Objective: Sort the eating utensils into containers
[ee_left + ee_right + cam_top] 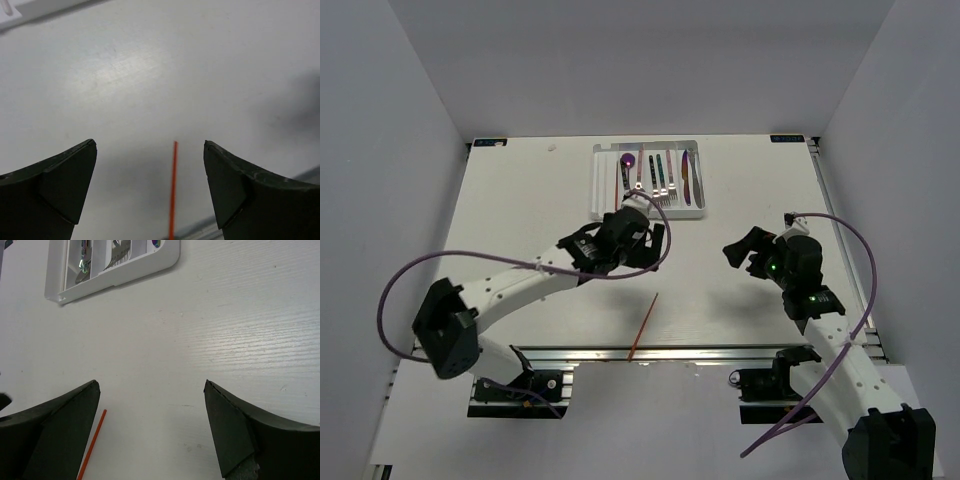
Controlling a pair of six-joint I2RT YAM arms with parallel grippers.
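A white divided tray (698,212) stands at the table's far middle and holds several utensils, among them a purple spoon (628,160) and an orange knife (686,172). Its corner shows in the right wrist view (170,260). One red-orange chopstick (644,325) lies loose near the table's front edge; it also shows in the left wrist view (173,190) and the right wrist view (91,444). My left gripper (642,238) is open and empty, just in front of the tray. My right gripper (745,252) is open and empty at the right of the table.
An aluminium rail (650,352) runs along the table's near edge, under the chopstick's near tip. Purple cables (410,270) loop from both arms. Grey walls close in the table on three sides.
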